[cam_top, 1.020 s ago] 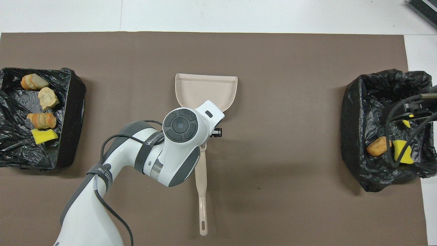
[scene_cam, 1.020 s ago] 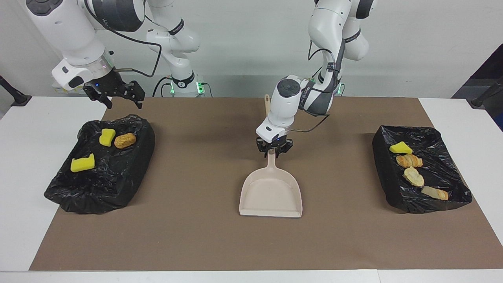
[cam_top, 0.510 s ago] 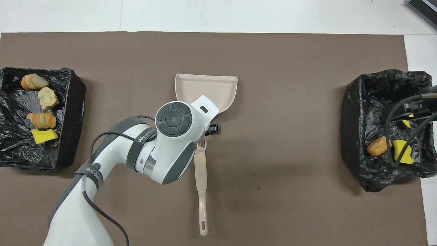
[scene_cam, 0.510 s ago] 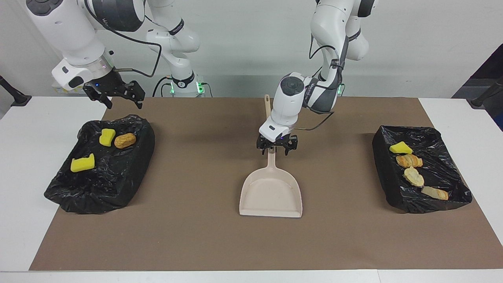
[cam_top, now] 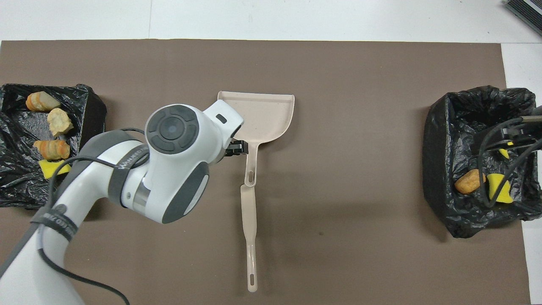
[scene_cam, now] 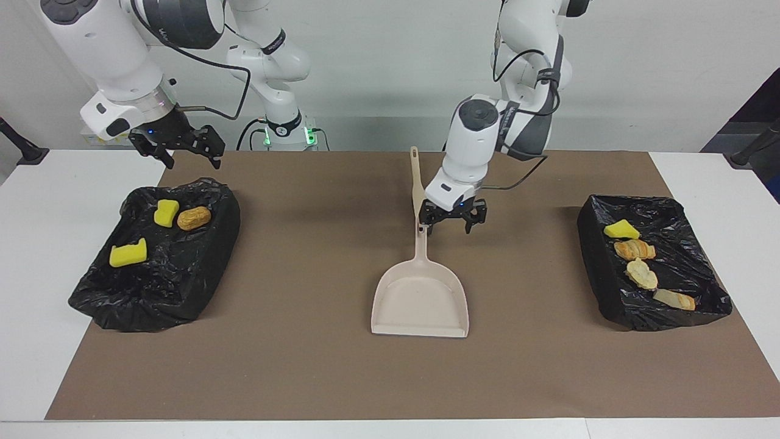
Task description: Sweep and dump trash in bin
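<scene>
The trash lies in two black-bag-lined bins. The bin (scene_cam: 152,308) at the right arm's end holds two yellow sponge chunks (scene_cam: 128,253) and a brown lump (scene_cam: 194,218). The bin (scene_cam: 594,262) at the left arm's end holds a yellow chunk (scene_cam: 621,230) and three bread-like lumps (scene_cam: 642,274). The beige dustpan (scene_cam: 420,299) lies flat at mid-table and shows empty. My left gripper (scene_cam: 454,224) is open and empty, just beside the dustpan's handle (scene_cam: 420,244) on the left arm's side. My right gripper (scene_cam: 190,155) is open and waits above the rim of its bin.
The beige brush (cam_top: 250,237) lies on the brown mat (cam_top: 360,106), end to end with the dustpan's handle and nearer to the robots. In the overhead view the left arm covers the mat between the dustpan (cam_top: 262,110) and the left-end bin (cam_top: 91,169).
My left gripper has opened off the dustpan's handle, risen a little and moved toward the left arm's end. The dustpan stays put. The right arm has not moved.
</scene>
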Tool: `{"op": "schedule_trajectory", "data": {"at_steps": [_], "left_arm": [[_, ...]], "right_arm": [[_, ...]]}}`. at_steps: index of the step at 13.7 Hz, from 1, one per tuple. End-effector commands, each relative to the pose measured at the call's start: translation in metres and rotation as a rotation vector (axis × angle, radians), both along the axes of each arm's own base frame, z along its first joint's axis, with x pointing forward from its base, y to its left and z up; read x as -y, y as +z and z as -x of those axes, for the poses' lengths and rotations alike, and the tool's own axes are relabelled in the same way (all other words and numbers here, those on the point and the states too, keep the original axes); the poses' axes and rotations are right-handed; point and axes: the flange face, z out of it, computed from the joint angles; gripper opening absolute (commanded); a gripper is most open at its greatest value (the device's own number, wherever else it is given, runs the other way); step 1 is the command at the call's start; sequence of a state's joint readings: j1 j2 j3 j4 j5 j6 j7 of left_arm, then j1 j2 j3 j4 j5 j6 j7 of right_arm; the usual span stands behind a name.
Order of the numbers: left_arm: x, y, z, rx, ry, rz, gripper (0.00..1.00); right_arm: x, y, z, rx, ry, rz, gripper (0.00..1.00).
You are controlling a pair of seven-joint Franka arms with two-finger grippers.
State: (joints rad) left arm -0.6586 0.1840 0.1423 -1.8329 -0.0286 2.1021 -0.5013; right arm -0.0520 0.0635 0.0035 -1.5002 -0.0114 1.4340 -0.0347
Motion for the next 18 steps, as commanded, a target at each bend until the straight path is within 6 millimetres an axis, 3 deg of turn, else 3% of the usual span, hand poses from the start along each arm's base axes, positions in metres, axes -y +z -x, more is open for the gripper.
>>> {"op": "schedule_trajectory", "data": {"at_steps": [1,5,10,13,16,18], "left_arm": [[-0.065,0.056,-0.005,0.015,0.001,0.004,1.0],[-0.157,0.1,-0.009,0.005,-0.05,-0.005,1.0],[-0.238,0.129,0.0,-0.013,-0.113,-0.014,1.0],[-0.271,0.154,0.005,-0.002,-0.117,-0.014,1.0],[-0.292,0.192,0.008,-0.001,-0.129,-0.102,1.0],[-0.302,0.207,0.013,-0.012,-0.13,-0.114,1.0]], "right_arm": [[-0.001,0.001,0.001,-0.007,-0.017,-0.019,1.0],[-0.001,0.001,0.001,-0.007,-0.017,-0.019,1.0],[-0.001,0.002,0.001,-0.004,-0.017,-0.019,1.0],[-0.001,0.001,0.001,-0.007,-0.017,-0.019,1.0],[-0.001,0.001,0.001,-0.007,-0.017,-0.019,1.0],[-0.001,0.001,0.001,-0.007,-0.017,-0.019,1.0]]}}
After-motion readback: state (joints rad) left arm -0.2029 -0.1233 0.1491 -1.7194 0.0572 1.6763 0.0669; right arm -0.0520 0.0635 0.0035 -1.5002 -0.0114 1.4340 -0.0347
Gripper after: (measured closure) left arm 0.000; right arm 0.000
